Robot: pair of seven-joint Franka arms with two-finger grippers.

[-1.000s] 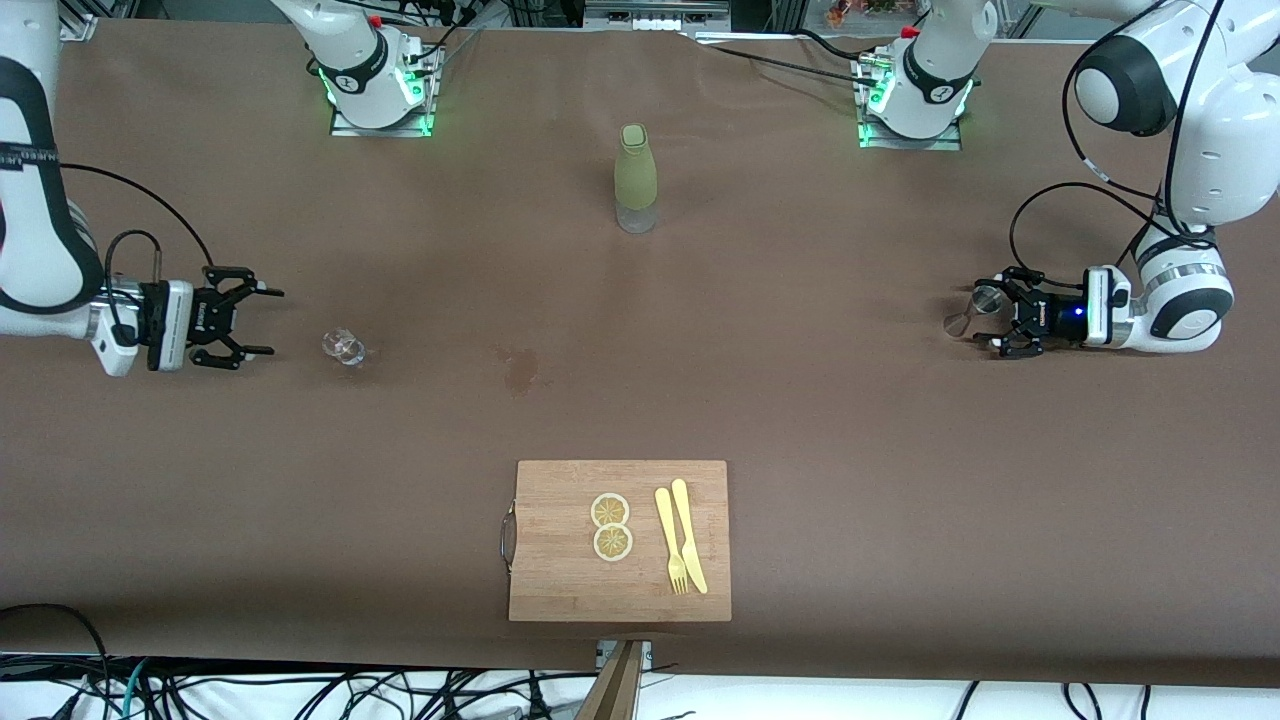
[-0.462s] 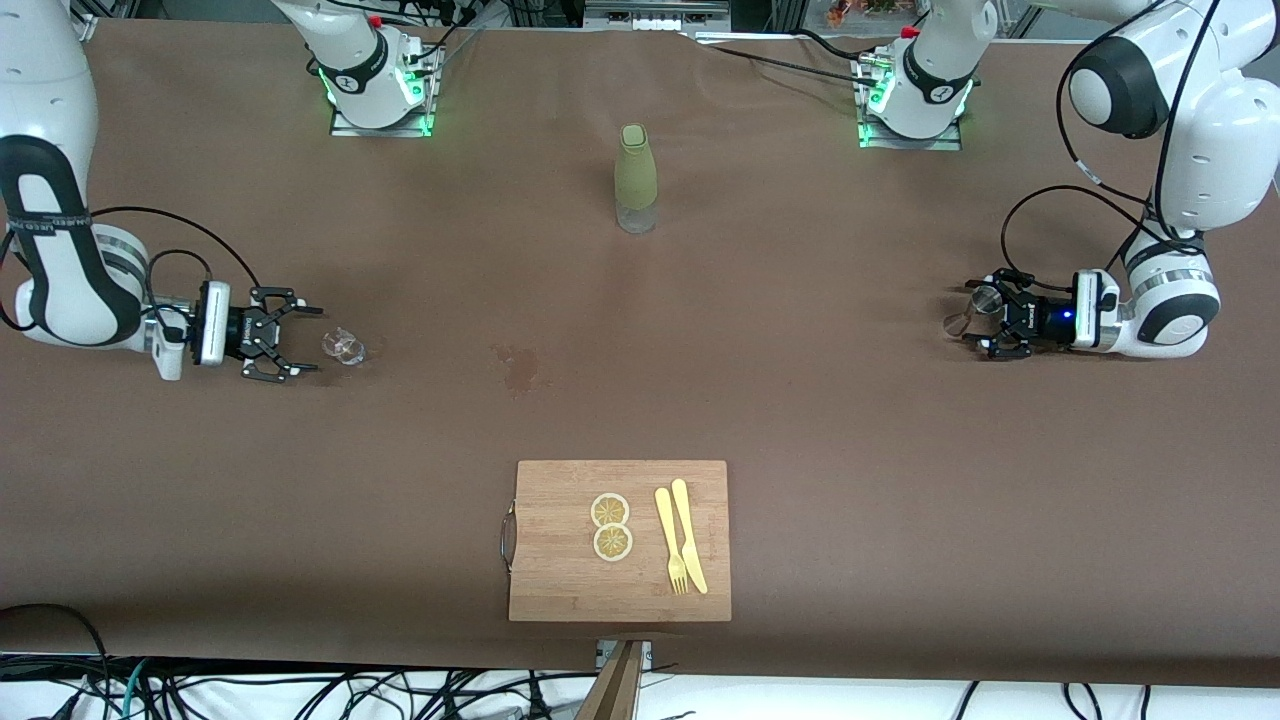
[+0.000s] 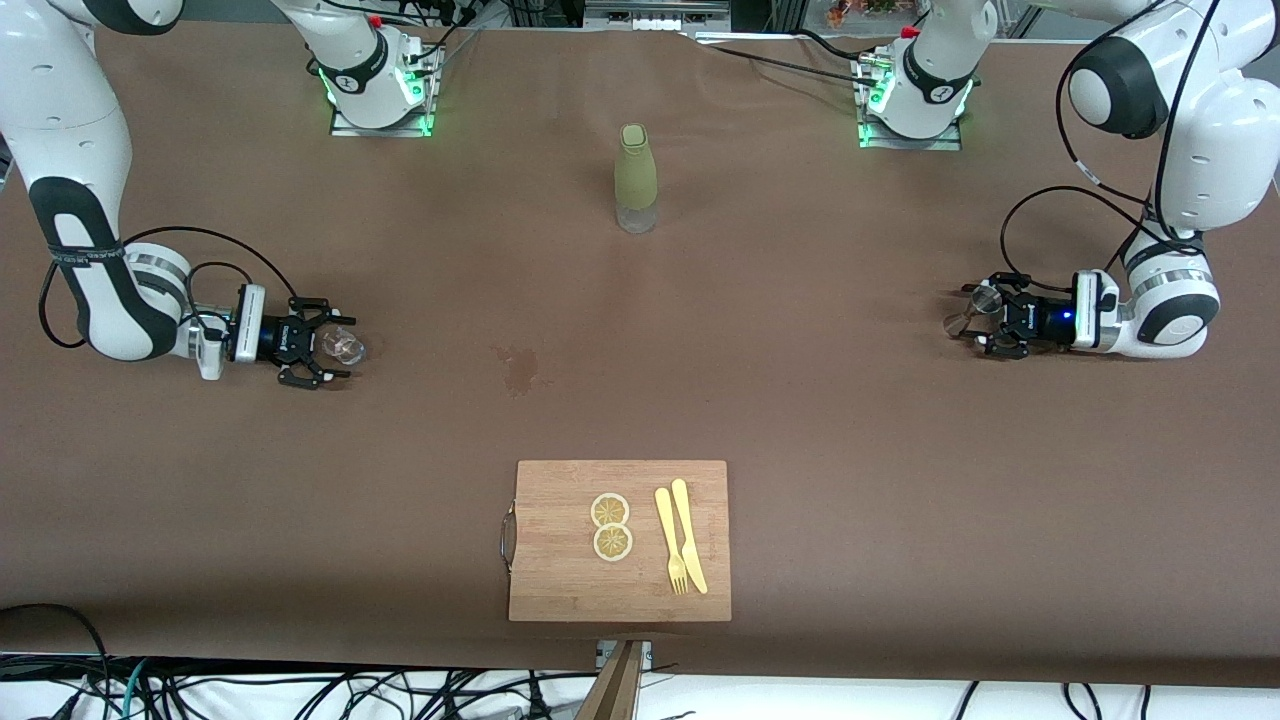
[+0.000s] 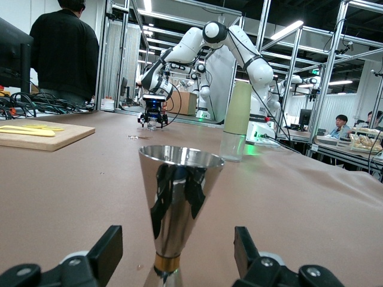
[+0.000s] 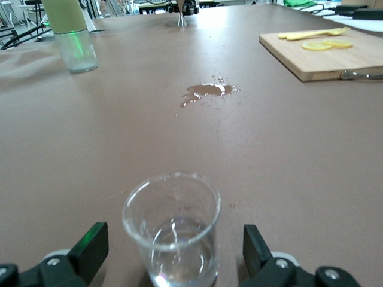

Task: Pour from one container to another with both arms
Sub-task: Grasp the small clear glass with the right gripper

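The small clear glass cup [image 3: 349, 346] stands on the brown table toward the right arm's end, with a little clear liquid in it. My right gripper [image 3: 338, 349] is low at the table, open, one finger on each side of the cup [image 5: 173, 236] and gaps on both sides. Toward the left arm's end stands the silvery hourglass jigger [image 3: 973, 311]. My left gripper [image 3: 978, 319] is open around it. In the left wrist view the jigger [image 4: 178, 209] stands upright between the black fingers [image 4: 109, 250], touching neither.
An olive-green bottle [image 3: 635, 178] stands mid-table near the bases. A wet stain [image 3: 518, 368] marks the cloth at the middle. Nearer the front camera lies a wooden cutting board [image 3: 560, 580] with two lemon slices [image 3: 611, 526] and a yellow fork and knife [image 3: 680, 548].
My right arm has swung in and down along the table until its open fingers straddle the glass cup. The left gripper has begun to close around the jigger.
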